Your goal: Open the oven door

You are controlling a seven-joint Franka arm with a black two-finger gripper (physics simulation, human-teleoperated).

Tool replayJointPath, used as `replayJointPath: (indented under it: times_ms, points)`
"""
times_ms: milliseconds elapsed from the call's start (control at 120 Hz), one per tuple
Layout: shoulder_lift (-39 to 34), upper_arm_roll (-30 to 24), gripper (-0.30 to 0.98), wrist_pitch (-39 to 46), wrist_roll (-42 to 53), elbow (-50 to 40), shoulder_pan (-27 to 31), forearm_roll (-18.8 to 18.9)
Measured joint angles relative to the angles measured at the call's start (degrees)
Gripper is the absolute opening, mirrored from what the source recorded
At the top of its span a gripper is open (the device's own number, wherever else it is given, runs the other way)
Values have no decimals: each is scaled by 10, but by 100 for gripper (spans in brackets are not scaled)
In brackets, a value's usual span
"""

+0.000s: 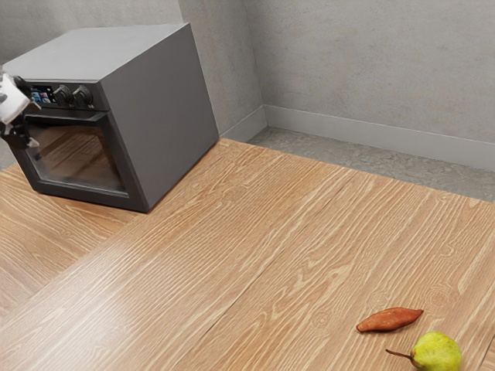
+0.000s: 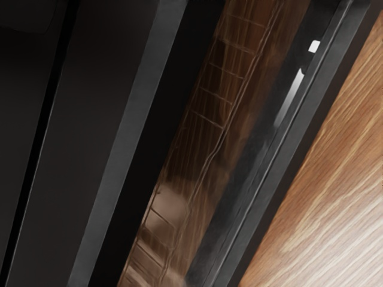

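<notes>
Black gripper [image 1: 23, 141] near shut oven door [image 1: 89, 158]

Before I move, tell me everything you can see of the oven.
The oven is a dark grey, metal-looking box upright on the wooden table. Its front shows a display, two knobs and a framed glass door, apparently closed, a wire rack behind it. My gripper is near the door's top; I can't confirm contact.

Oven [image 1: 162, 116] grey; oven glass [image 1: 87, 158] perhaps brownish; table [image 1: 232, 255] tan, wavy-grained; pear [image 1: 437, 353] yellow-green.
</notes>
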Motion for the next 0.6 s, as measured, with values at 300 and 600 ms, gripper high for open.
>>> replayJointPath:
  times_ms: [300, 600]
  points:
    - [8, -9, 67, 5, 30, 2, 0, 1]
    - [20, -9, 68, 9, 48, 0, -1, -1]
